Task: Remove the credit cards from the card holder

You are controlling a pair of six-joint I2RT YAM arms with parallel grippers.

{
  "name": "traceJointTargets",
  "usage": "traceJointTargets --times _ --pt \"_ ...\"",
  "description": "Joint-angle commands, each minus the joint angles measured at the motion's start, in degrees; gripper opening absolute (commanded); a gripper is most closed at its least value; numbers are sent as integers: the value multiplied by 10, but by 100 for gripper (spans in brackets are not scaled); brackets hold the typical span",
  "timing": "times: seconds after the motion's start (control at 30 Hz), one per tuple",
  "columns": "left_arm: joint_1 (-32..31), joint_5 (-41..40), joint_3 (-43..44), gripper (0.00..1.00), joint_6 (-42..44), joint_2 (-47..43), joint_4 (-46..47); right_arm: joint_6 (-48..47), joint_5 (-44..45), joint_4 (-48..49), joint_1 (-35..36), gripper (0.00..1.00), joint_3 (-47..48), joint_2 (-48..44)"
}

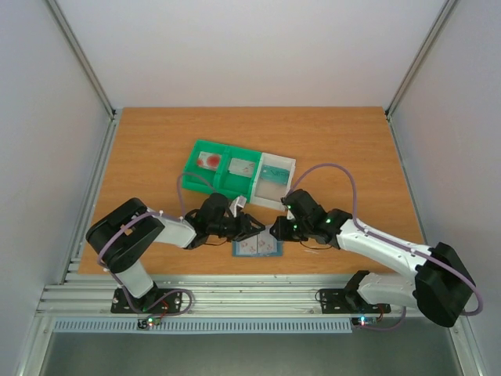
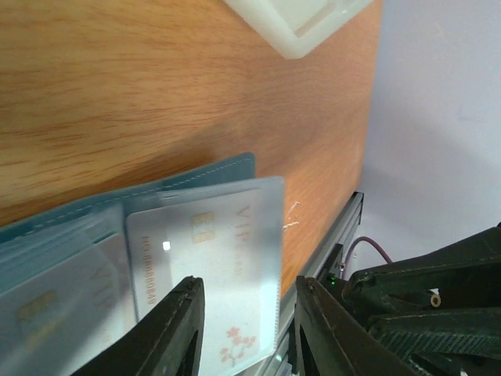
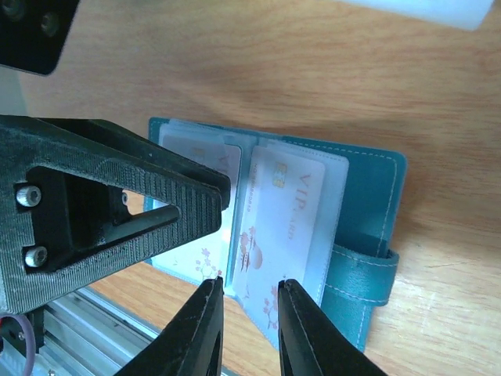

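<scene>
The card holder (image 1: pixel 257 247) lies open flat near the table's front edge, its teal cover (image 3: pixel 368 204) underneath and clear sleeves facing up. White credit cards with pink blossoms sit in the sleeves (image 3: pixel 282 211) (image 2: pixel 211 243). My left gripper (image 1: pixel 252 228) (image 2: pixel 249 313) is open, its fingers straddling the outer edge of one sleeved card. From the other side my right gripper (image 1: pixel 275 229) (image 3: pixel 249 294) hovers over the lower edge of the right-hand card, jaws a little apart with nothing pinched. One left finger (image 3: pixel 156 196) covers part of the left page.
A green tray (image 1: pixel 205 178) behind the holder holds a white-and-red card (image 1: pixel 210 161) and a grey card (image 1: pixel 243 167). Beside it stands a white tray (image 1: pixel 275 178) (image 2: pixel 297 23). The metal rail (image 1: pixel 235 291) runs just in front of the holder.
</scene>
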Motion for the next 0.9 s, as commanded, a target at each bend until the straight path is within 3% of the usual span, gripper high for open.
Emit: traceJointTargets --times 0.0,0.33,0.87 --pt "-4 -28 -10 33 17 -8 -15 9 -32 34 1 22 20 39" --pt "-4 -57 -20 33 36 -17 -53 -4 4 34 1 21 11 96" --pt "-4 -53 -27 29 9 10 -6 -16 34 22 1 17 -28 101"
